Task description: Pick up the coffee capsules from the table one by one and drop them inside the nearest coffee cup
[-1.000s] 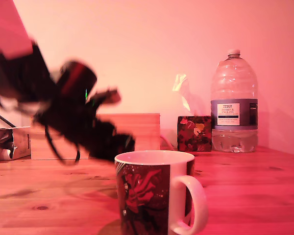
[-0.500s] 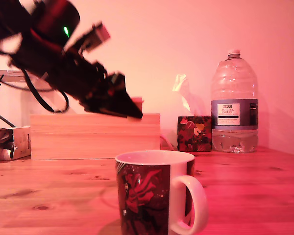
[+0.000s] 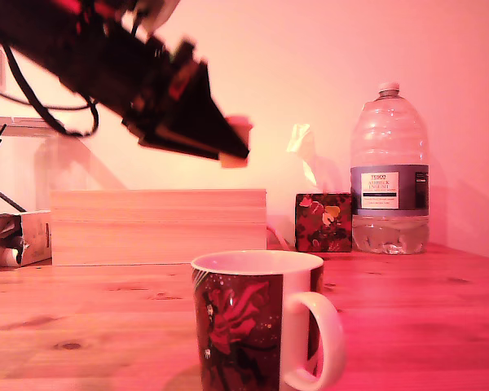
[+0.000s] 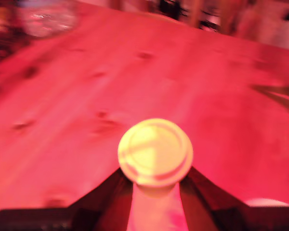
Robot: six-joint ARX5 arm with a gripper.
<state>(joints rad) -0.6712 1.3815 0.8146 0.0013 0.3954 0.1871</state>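
Note:
High above the table (image 3: 407,301), my gripper (image 3: 235,147) is shut on a pale coffee capsule (image 3: 236,140), seen at the dark fingertips in the exterior view. The wrist view shows the capsule (image 4: 155,153) end-on, a round pale disc pinched between the two dark fingers (image 4: 108,195), with the wooden table (image 4: 86,96) far below. The coffee cup (image 3: 261,322), white with a dark reddish leaf print and a loop handle, stands on the table in the exterior view's foreground, below and slightly to the right of the capsule. Its rim (image 4: 267,203) shows at the wrist view's edge.
A long wooden box (image 3: 159,226) lies behind the cup. A dark floral tissue box (image 3: 323,221) and a large water bottle (image 3: 389,171) stand at the exterior view's back right. A crumpled carton (image 3: 16,238) sits at the far left.
The arm has risen from the table to well above the cup, moving toward the exterior view's right, with the capsule held in its fingertips.

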